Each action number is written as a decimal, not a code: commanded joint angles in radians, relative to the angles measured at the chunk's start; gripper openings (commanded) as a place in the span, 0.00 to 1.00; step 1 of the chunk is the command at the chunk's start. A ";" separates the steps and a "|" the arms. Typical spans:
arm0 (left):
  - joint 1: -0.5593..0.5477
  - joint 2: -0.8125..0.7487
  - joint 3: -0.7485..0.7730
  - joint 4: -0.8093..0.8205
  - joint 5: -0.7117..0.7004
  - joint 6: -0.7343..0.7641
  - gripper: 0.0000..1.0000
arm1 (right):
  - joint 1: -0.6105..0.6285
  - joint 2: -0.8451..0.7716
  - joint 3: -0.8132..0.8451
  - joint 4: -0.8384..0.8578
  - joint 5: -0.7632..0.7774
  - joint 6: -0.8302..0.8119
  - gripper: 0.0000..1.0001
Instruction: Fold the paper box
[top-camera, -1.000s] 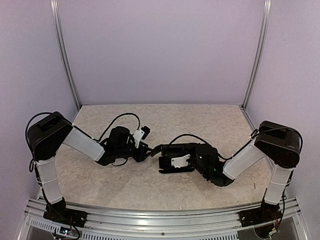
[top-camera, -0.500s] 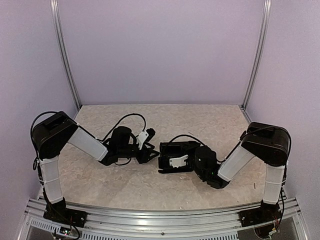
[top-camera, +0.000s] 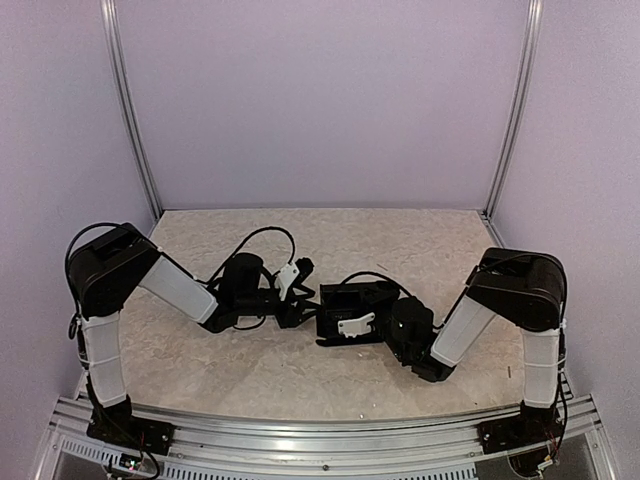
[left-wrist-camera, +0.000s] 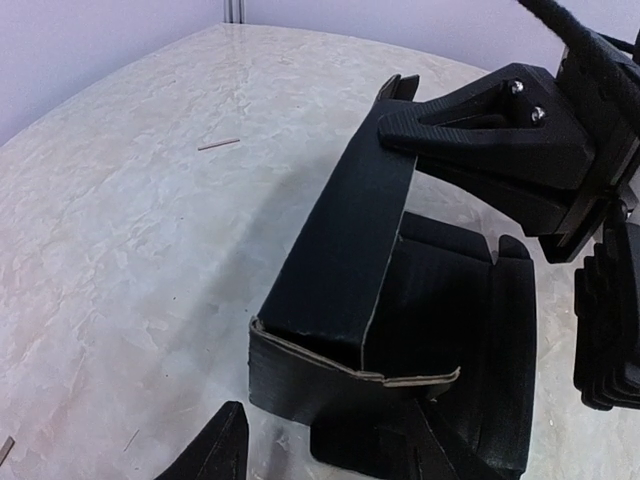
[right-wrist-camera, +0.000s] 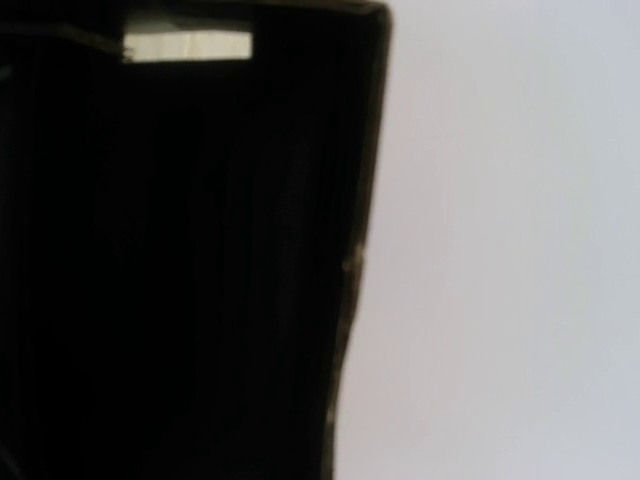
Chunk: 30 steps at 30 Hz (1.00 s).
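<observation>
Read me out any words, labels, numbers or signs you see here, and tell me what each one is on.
None can be read in any view.
Paper box: plain black, no print.
Left white tag and right white tag: too small to show any marks.
Pale strip, right wrist view: blank.

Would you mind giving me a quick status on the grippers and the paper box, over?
Left gripper open, tips by paper box near end. Right gripper on its raised wall, grip unclear. Box part-folded, one wall upright. Small scrap well aside.
</observation>
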 joint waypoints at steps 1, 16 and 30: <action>-0.013 0.038 0.042 0.028 -0.008 0.029 0.52 | 0.008 0.015 -0.009 0.027 -0.013 -0.006 0.00; -0.075 0.094 0.104 0.056 -0.313 0.053 0.47 | 0.017 0.060 -0.016 0.105 0.004 -0.064 0.00; -0.095 0.110 0.102 0.101 -0.425 -0.017 0.31 | 0.032 0.033 -0.011 0.094 0.038 -0.055 0.23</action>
